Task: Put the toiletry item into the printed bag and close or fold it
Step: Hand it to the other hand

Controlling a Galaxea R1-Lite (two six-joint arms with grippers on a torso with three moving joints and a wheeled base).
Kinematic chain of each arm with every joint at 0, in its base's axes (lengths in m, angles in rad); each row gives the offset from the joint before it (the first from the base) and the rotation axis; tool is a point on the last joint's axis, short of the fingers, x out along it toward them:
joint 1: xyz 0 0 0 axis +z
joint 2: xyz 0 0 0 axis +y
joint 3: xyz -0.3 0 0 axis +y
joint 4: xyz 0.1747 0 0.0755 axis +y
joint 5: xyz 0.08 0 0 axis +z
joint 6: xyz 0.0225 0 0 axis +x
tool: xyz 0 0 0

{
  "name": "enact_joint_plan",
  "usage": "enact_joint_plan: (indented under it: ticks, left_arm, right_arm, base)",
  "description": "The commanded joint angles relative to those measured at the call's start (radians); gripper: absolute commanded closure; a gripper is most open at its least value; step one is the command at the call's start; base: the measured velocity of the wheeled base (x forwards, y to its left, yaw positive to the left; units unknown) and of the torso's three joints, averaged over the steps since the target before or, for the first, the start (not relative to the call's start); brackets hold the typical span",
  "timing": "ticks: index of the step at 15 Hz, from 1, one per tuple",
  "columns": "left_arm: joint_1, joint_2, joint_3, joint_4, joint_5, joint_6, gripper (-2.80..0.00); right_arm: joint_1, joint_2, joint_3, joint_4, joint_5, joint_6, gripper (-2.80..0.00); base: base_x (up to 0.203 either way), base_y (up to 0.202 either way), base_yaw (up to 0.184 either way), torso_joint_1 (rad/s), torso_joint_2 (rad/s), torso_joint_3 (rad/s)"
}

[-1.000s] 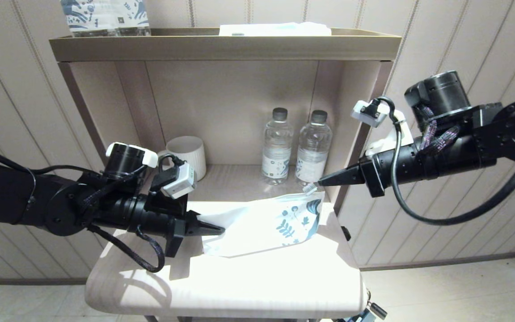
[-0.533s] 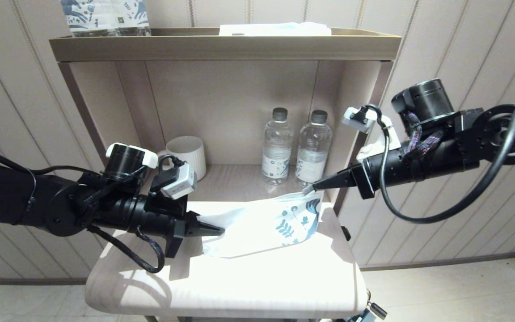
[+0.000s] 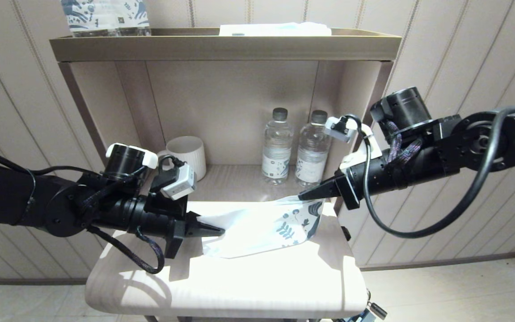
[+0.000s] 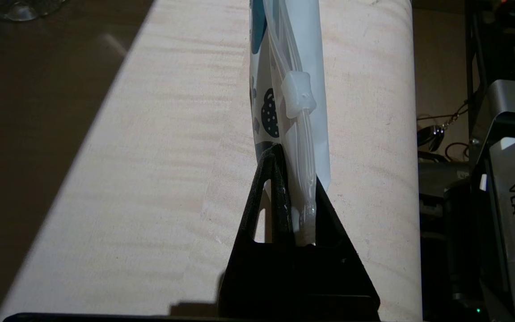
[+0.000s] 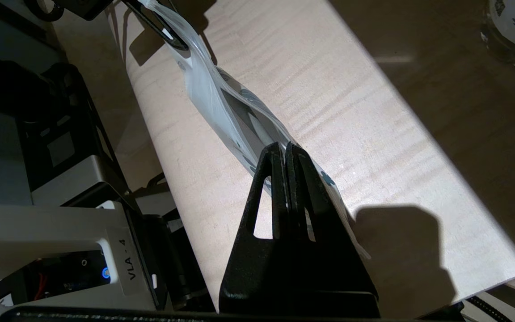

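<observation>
I am holding the flat white pouch with blue leaf prints stretched between both tools above the pale wooden table top. The left gripper is at 9 o'clock of the pouch, fingers pinched together on the zip edge; in the left wrist view the edge strip and its small translucent slider are running straight out of the closed tips.

The right gripper is at 2 o'clock of the pouch, fingers pressed together at the printed end. What they are pinching I cannot tell for certain: the pouch film, the toothbrush end, or both.

A second ago the bristle head of the long pale grey-white toothbrush was poking out at the right tips, outside the pouch mouth. Now the right arm is leaning in toward 9 o'clock and that head is no longer showing in the head view. In the right wrist view a pale handle is lying inside the translucent film, running toward the left tool.

My reading: insertion is nearly done, closing not yet begun. Two clear water bottles and a white cup are sitting on the shelf at 12 o'clock, apart from the work.
</observation>
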Motion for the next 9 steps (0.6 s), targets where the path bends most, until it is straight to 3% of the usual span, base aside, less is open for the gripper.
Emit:
enact_joint_plan:
  ticks: [1, 6, 9]
  left_arm:
    - [-0.001, -0.002, 0.000, -0.001, -0.005, 0.004, 0.00]
    - [-0.007, -0.002, -0.015, 0.017, -0.002, -0.011, 0.00]
    - [-0.029, -0.014, -0.063, 0.063, 0.004, -0.133, 0.00]
  right_arm:
    - [-0.003, 0.004, -0.001, 0.002, 0.004, -0.001, 0.00]
    - [-0.050, -0.123, -0.010, 0.008, 0.003, 0.022, 0.00]
    - [-0.055, -0.194, 0.001, 0.009, 0.003, 0.114, 0.00]
  base:
    - [0.000, 0.000, 0.000, 0.000, 0.00, 0.000]
    - [0.000, 0.000, 0.000, 0.000, 0.00, 0.000]
    - [0.000, 0.000, 0.000, 0.000, 0.00, 0.000]
